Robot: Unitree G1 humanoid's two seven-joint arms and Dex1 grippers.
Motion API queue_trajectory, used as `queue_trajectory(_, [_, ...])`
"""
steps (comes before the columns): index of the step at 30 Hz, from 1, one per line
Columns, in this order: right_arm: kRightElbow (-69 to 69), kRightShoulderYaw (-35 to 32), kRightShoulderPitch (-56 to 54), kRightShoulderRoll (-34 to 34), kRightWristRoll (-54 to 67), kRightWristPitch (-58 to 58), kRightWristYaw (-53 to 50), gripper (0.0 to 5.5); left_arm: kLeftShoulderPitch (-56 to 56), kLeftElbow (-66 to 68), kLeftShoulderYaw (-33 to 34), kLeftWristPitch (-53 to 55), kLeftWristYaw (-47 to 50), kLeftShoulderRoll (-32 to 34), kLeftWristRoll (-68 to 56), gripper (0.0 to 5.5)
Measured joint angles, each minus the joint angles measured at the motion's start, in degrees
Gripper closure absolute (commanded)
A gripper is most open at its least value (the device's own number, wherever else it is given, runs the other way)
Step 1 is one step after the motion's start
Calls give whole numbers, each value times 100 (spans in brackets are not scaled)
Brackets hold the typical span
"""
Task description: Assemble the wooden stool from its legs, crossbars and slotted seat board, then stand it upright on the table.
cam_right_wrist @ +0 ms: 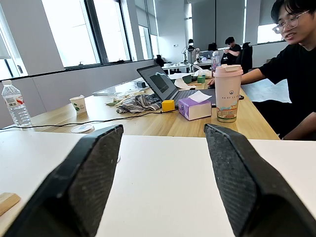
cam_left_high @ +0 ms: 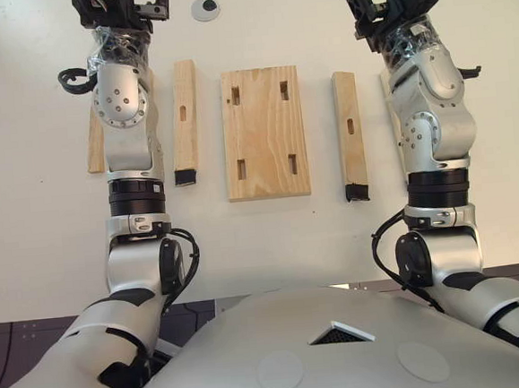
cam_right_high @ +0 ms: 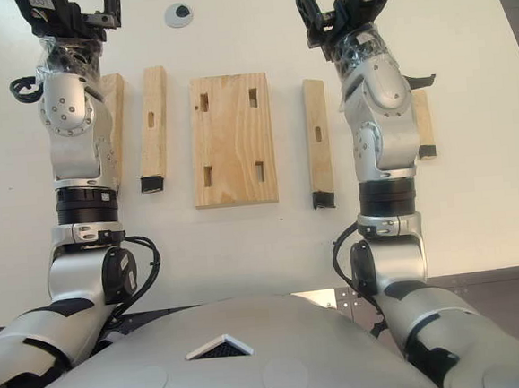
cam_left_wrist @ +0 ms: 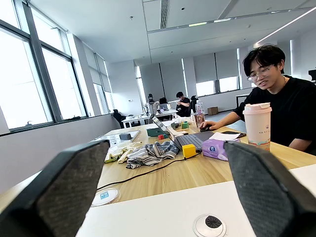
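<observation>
On the white desk (cam_left_high: 46,220), the slotted seat board (cam_left_high: 265,132) lies flat between two legs (cam_left_high: 184,119); my left jaws and right jaws stand apart.

Everything lay flat before me.
Seat board (cam_left_high: 265,132) sat centred, left leg (cam_left_high: 184,121) and right leg (cam_left_high: 350,136) flanking it, not touching.

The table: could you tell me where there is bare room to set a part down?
Free: the near strip of table in front of the seat board, and the far strip beyond it beside the round cap. Crowded: narrow gaps between the board and the left leg and right leg.
</observation>
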Motion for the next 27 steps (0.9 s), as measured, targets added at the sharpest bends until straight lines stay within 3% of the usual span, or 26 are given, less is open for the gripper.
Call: queue_trajectory(27, [-2,5,0,0,-7,51,-9,248,33,-14,1,1,10,-5,-3,126])
